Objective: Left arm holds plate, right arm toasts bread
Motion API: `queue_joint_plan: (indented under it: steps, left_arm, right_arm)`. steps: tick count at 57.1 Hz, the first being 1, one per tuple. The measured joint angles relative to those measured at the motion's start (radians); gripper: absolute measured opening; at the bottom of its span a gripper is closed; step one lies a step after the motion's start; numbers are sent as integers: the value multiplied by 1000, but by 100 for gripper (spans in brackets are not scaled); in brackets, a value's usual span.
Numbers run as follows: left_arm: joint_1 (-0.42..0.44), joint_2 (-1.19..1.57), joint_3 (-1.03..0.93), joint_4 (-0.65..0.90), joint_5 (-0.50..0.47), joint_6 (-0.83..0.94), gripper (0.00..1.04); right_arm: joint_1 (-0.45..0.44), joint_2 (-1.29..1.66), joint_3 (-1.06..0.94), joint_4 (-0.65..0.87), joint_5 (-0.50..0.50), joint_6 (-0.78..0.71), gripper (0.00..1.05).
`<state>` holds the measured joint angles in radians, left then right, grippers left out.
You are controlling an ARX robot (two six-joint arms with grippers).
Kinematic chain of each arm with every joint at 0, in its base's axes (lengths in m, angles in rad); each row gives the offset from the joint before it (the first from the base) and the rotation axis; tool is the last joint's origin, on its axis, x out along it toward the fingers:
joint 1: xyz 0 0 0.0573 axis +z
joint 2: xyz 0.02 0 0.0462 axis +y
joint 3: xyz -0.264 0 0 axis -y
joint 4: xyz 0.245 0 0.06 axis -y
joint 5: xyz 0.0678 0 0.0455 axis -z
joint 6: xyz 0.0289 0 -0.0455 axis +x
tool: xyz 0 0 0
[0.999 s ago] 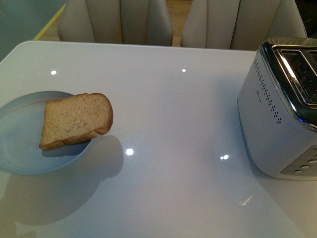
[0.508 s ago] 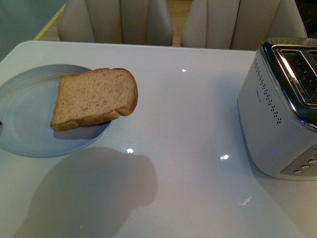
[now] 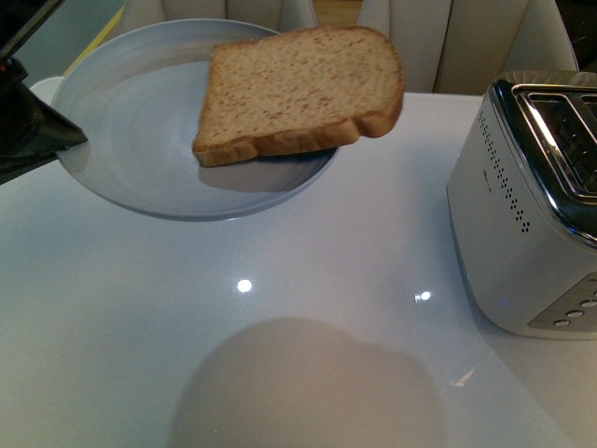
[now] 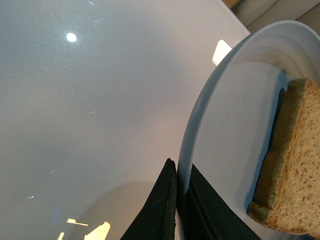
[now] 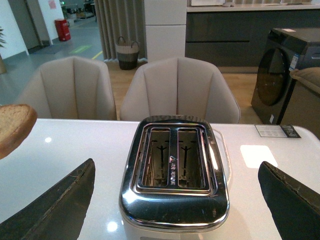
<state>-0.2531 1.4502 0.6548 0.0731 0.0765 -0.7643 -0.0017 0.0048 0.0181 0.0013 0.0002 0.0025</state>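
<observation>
One plate [image 3: 131, 140] risen, one bread [image 3: 298, 89] aboard, left pincer [image 4: 181, 172] gripping it, right pincer [image 5: 176, 164] agape

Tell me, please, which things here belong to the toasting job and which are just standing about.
Job: left gripper, plate, bread, toaster, right gripper.
Bystanders: two chairs, wicker basket, dark appliance.

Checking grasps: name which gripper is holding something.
The left gripper, clamped on the plate rim; the right gripper is open and empty, facing the toaster.

Pale-blue plate [image 3: 140, 121], speckled brown bread [image 3: 298, 89]
</observation>
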Motion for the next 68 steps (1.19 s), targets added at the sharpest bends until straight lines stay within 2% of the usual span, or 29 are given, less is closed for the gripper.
queue_joint_plan:
  steps: [7,31,56,68]
  left_arm:
    - [-98,-30,25,-50,-28,-84,3]
    - [-252,-76,58,-126,-102,-219,3]
    - [-327,-91,73,-150,-129,-257,3]
    - [-332,-93,73,-150,-130,-257,3]
  right_arm:
    - [0,0,0,0,0,0,96]
    - [0,0,0,0,0,0,96]
    - [0,0,0,0,0,0,96]
    - [0,0,0,0,0,0,96]
